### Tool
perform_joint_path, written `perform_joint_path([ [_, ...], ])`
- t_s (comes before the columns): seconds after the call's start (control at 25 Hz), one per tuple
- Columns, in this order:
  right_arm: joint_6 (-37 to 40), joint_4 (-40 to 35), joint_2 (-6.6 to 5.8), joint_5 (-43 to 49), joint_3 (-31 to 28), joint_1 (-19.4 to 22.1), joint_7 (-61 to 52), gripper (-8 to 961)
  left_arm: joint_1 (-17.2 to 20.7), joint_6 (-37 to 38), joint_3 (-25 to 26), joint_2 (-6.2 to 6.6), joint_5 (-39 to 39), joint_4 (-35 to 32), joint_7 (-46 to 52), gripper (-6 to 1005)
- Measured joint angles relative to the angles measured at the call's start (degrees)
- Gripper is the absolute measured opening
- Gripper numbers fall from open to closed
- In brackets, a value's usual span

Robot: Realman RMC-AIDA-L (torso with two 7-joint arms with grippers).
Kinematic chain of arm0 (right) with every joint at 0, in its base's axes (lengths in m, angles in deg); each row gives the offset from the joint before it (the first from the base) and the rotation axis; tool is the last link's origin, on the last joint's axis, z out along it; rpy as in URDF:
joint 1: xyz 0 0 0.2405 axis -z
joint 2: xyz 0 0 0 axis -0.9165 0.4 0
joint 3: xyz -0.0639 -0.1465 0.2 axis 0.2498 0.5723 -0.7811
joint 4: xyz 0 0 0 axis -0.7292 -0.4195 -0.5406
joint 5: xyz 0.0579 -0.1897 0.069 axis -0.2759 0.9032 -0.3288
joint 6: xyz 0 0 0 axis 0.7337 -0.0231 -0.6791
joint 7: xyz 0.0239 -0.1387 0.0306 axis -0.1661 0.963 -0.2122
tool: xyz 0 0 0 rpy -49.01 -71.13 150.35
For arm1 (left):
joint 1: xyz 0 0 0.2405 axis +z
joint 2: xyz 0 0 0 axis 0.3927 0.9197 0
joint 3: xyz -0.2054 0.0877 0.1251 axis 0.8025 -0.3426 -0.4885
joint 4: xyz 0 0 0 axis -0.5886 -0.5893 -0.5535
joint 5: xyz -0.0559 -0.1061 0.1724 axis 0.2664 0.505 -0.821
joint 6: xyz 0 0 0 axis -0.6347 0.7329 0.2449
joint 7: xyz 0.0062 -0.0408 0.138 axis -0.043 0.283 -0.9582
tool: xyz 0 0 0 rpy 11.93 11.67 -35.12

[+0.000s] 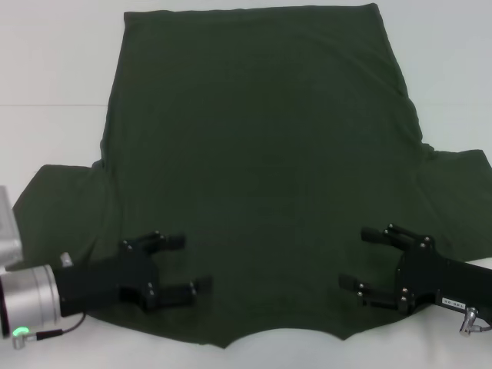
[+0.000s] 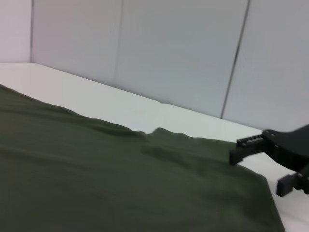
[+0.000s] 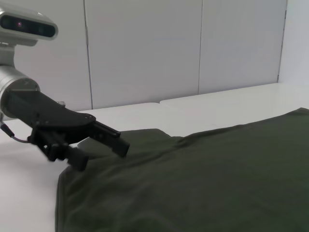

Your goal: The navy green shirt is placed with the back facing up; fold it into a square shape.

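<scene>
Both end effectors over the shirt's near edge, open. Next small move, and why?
Probably move the left one out to the left sleeve and keep the right one still. The left end effector and right end effector sit open above the navy green shirt, which lies flat and unfolded, nothing gripped.

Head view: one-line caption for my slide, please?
Both open claws, left and right, hover over the flat navy green shirt near its collar edge.

You had the navy green shirt (image 1: pixel 254 161), a soft matt knit cloth with faint creases, lying on a smooth white tabletop (image 1: pixel 54 69). Both the left end effector (image 1: pixel 188 265) and the right end effector (image 1: pixel 357 257) looked matt black plastic; the left wrist cuff (image 1: pixel 31 304) was brushed metal.
</scene>
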Motion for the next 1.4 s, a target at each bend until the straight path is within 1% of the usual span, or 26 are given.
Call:
perform_joint_path([
  [0.12, 0.1, 0.0, 0.0, -0.1, -0.1, 0.0, 0.0, 900, 0.0, 0.0, 3.8, 0.06, 0.3, -0.4, 7.2, 912],
  [0.2, 0.1, 0.0, 0.0, -0.1, -0.1, 0.0, -0.1, 901, 0.0, 0.4, 6.0, 0.71, 0.3, -1.4, 16.3, 912],
  [0.24, 0.1, 0.0, 0.0, -0.1, -0.1, 0.0, -0.2, 901, 0.0, 0.5, 6.5, 1.08, 0.2, -1.9, 19.1, 912],
  [0.36, 0.4, 0.0, 0.0, -0.1, 0.0, 0.0, -0.4, 901, -0.3, 0.7, 6.9, 3.43, -1.2, -4.2, 33.3, 911],
  [0.48, 0.5, 0.1, 0.0, -0.1, -0.1, 0.0, -0.4, 901, -0.4, 0.8, 7.3, 5.74, -2.4, -6.5, 45.3, 910],
  [0.52, 0.5, 0.1, 0.0, -0.1, -0.1, 0.0, -0.4, 901, -0.5, 1.3, 7.4, 6.26, -2.8, -7.6, 48.7, 910],
  [0.6, 0.6, 0.1, 0.0, -0.1, 0.0, -0.1, -0.5, 901, -0.7, 2.1, 7.6, 6.94, -4.5, -10.7, 55.5, 909],
  [0.72, 0.8, 0.3, 0.0, -0.1, 0.0, -0.4, -0.5, 901, -2.0, 2.0, 7.6, 7.84, -11.2, -15.1, 67.5, 909],
  [0.8, 0.8, 0.6, 0.0, -0.1, 0.0, -0.6, -0.5, 901, -3.9, 1.8, 7.6, 9.2, -17.6, -16.0, 75.4, 908],
  [0.96, 0.9, 0.8, 0.0, -0.1, 0.0, -0.8, -0.5, 901, -5.8, 0.1, 7.6, 10.55, -24.3, -15.8, 81.3, 907],
  [1.2, 0.9, 0.9, 0.0, -0.1, -0.1, -0.9, -0.5, 900, -5.8, -4.7, 7.9, 11.83, -28.4, -15.7, 84.6, 906],
  [1.4, 0.9, 0.9, 0.0, -0.1, -0.3, -0.9, -0.6, 900, -5.4, -5.6, 8.4, 12.59, -29.7, -15.4, 85.5, 905],
])
